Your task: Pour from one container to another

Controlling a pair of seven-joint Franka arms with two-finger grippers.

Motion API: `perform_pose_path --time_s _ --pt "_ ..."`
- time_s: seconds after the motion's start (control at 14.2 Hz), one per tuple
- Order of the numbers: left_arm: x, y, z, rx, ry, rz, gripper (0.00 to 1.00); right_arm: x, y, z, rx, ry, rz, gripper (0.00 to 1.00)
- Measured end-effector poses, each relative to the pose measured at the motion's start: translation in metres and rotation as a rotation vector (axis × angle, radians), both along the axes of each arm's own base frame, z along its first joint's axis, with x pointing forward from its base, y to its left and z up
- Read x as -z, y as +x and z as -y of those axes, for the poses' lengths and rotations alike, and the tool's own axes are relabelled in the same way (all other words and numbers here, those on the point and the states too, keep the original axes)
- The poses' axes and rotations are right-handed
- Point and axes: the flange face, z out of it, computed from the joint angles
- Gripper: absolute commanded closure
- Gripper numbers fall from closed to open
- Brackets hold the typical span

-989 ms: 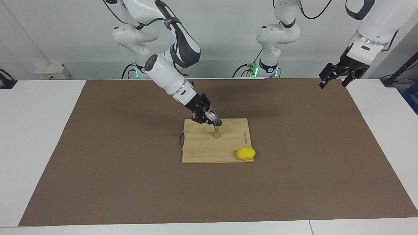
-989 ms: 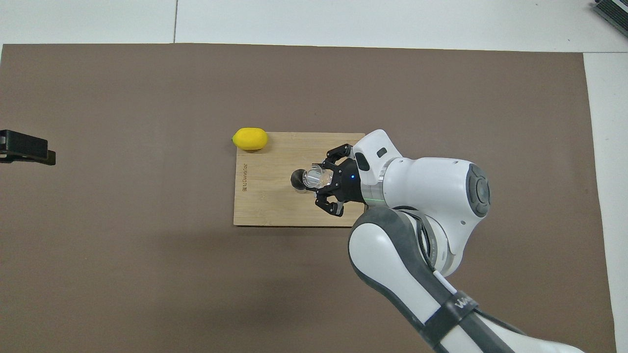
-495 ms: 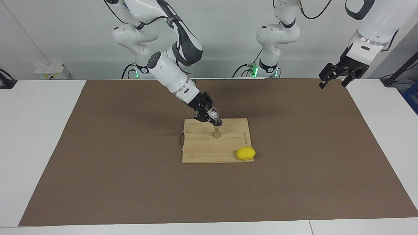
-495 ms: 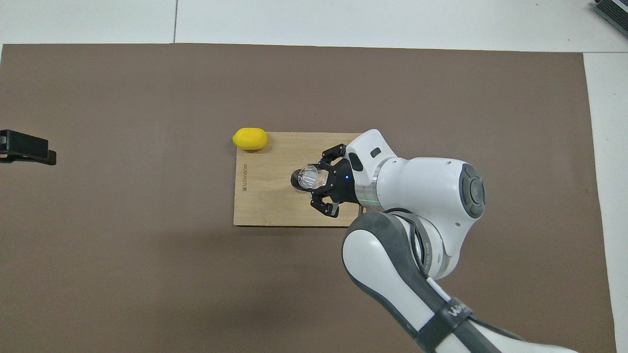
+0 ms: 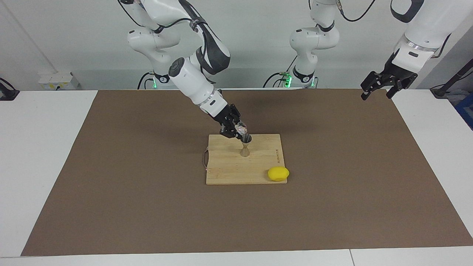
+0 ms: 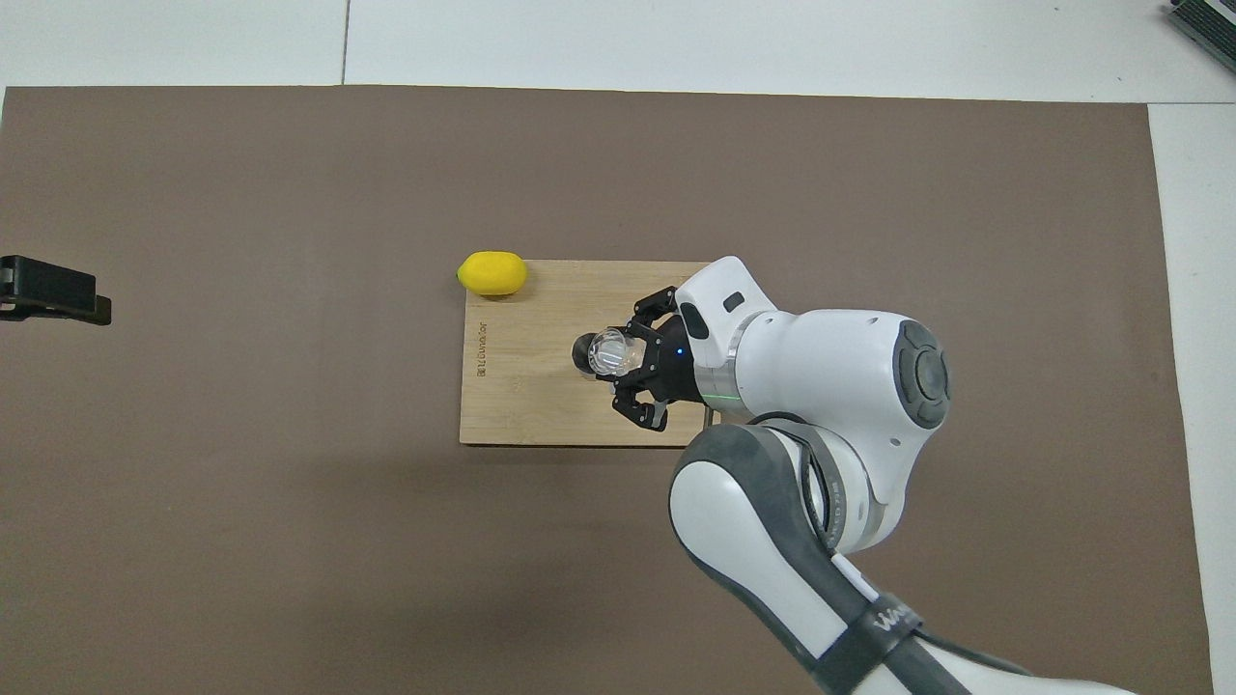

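My right gripper [image 5: 238, 130] is clenched on the small clear glass cup with a thick base [image 5: 241, 129]. I hold the cup tipped over, its mouth pointing down at the small grey steel jigger shaped like an hourglass [image 5: 245, 145]. The cup is right above the jigger's top cone, at its rim. From above, the cup [image 6: 610, 351] covers most of the jigger [image 6: 583, 353], and only a dark bit of the jigger peeks out.

The jigger stands upright on the light wooden cutting board [image 5: 229, 170], in the half of the board nearer to me. The board lies in the middle of the big brown mat [image 5: 129, 177] on the white bench [image 5: 40, 147].

A yellow lemon [image 5: 278, 173] sits at the board's corner that is farther from me, toward my left arm's end of the bench. It rests on the board, its end just jutting over the edge.

My left gripper [image 5: 380, 87] waits in the air over the edge of the mat at my left arm's end, well apart from the board. Its fingers are spread and grasp nothing.
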Motion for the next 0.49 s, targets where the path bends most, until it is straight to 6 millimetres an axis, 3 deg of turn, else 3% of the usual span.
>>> perform_pose_path --time_s 0.49 --pt "-0.0002 0.0 0.0 -0.001 0.0 0.0 0.0 0.0008 0.0014 0.0031 -0.011 -0.018 0.003 1.0"
